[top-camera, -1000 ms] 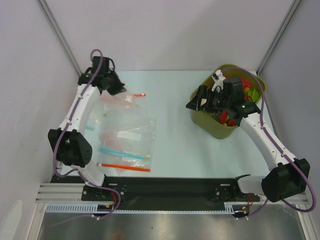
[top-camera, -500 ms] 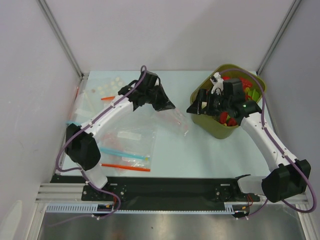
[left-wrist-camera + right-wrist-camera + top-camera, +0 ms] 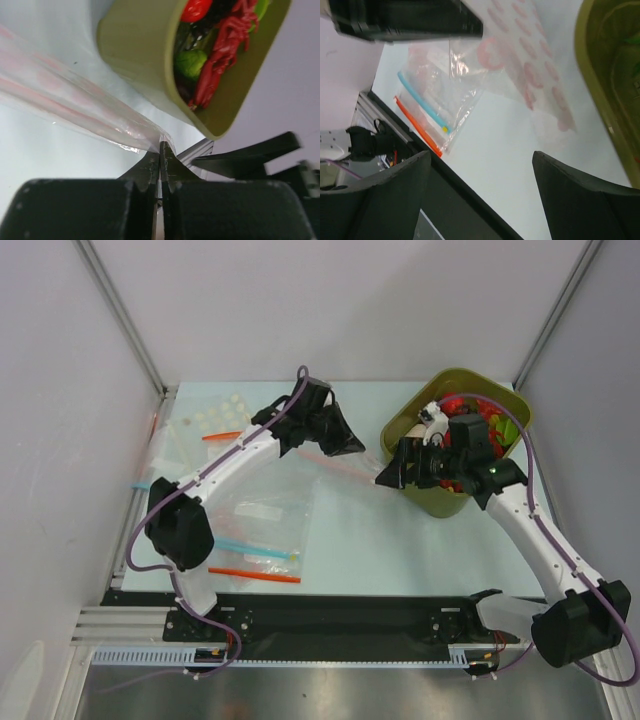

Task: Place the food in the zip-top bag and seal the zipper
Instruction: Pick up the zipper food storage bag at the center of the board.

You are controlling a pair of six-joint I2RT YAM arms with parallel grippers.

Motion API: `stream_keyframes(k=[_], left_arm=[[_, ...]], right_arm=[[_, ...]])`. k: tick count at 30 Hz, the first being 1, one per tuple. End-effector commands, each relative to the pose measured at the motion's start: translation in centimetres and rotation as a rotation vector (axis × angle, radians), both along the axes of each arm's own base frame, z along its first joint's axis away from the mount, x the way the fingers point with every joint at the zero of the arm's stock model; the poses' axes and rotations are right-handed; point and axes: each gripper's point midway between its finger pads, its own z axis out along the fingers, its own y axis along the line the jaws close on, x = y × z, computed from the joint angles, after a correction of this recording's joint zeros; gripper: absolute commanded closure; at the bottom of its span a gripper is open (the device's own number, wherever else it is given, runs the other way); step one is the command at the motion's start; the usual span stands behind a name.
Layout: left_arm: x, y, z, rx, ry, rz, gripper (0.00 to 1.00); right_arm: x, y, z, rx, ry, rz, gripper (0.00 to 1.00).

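Observation:
The zip-top bag (image 3: 350, 466), clear with pink marks, hangs above the table. My left gripper (image 3: 342, 444) is shut on one edge of it. In the left wrist view the jaws (image 3: 161, 148) pinch the film, and the bag (image 3: 65, 92) stretches away to the left. The pale pink zipper (image 3: 335, 462) runs slanted towards my right gripper (image 3: 392, 476), which stands open just left of the olive bin (image 3: 432, 498), beside the bag's free end. The food lies in the bin: a red lobster (image 3: 222, 42), a tomato (image 3: 196, 7) and green pieces (image 3: 190, 62). My right gripper (image 3: 481, 154) holds nothing.
Flat clear bags with blue and orange strips (image 3: 250, 530) lie at the near left, also seen in the right wrist view (image 3: 427, 107). More bags (image 3: 200, 425) sit at the back left. The bin's wall (image 3: 600, 75) is close on the right. White walls enclose the table.
My left arm has swung from the back left to the centre, carrying the zip-top bag towards the bin. My right gripper has shifted slightly nearer, its jaws a little narrower.

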Motion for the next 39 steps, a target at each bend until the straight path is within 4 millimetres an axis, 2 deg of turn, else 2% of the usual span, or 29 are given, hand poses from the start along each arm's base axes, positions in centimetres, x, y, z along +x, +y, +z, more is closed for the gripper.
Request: stream_keyframes(k=[1,6,11,15,20,22,25,29,39], left_arm=[[0.0,-1.1,4.5,-0.078,-0.085,-0.063,0.95],[-1.2,-0.8,5.7,-0.092,-0.099,-0.093,0.96],[-1.8,0.0,7.2,-0.089,-0.129,-0.09,0.95],[-2.2,-0.1,8.8,-0.128,-0.134,-0.089,0.95],[-2.1,-0.4,11.1,-0.19,-0.115,-0.055,0.95],[-2.4,-0.6,11.8,-0.226,-0.09,-0.044,0.94],[-2.8,-0.8,12.3,-0.264,-0.06,-0.037,0.95],[-3.2,-0.8,12.7,-0.292,-0.034,-0.043,0.94],[-3.8,0.1,12.6,-0.306,0.027,-0.05,0.93]], right_arm=[[-1.0,1.2,1.0,0.009,-0.139,0.09,0.11],[-0.1,1.8,0.7,-0.076,-0.235,0.074,0.1],[1.3,1.7,0.3,-0.139,-0.245,0.039,0.1],[1.6,1.9,0.0,-0.133,-0.233,0.03,0.1],[1.2,3.1,0.8,-0.054,-0.251,0.069,0.22],[1.3,3.3,1.0,-0.042,-0.253,0.077,0.22],[1.8,3.5,1.4,-0.032,-0.275,0.071,0.2],[2.6,3.1,2.0,-0.03,-0.302,0.042,0.11],[3.5,1.5,2.3,-0.087,-0.375,-0.011,0.03]])
